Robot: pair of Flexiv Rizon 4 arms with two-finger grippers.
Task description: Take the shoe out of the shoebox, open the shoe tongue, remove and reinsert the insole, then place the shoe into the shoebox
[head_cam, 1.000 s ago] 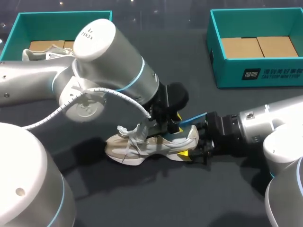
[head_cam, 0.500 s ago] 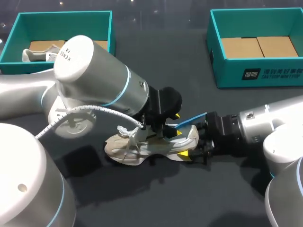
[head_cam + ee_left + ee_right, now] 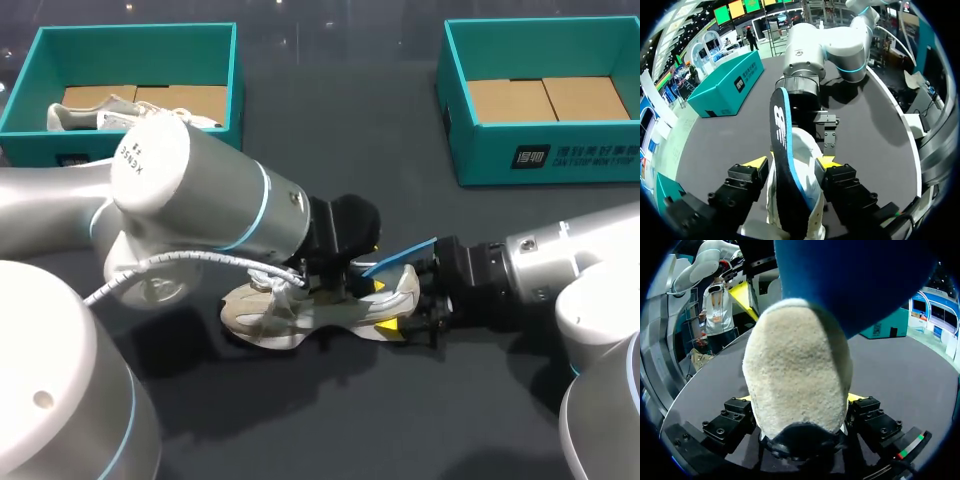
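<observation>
Shoe [image 3: 300, 312]: insole [image 3: 782, 130] step. R gripper [image 3: 390, 320] clamps heel, 3 o'clock; L gripper [image 3: 794, 162] hold: cannot tell. Next, you likely slide insole lengthwise.

The big silver left arm [image 3: 200, 190] comes in low across the table. Its black wrist is bent down so that the left gripper [image 3: 350, 272] sits right over the cream mesh sneaker [image 3: 270, 315]. Straight ahead of that gripper, the silver right arm [image 3: 560, 270] lies stretched out almost flat, facing it. The right gripper [image 3: 799, 400] has the sneaker's heel clamped between its yellow-tipped fingers [image 3: 737, 412], one on each side.
</observation>
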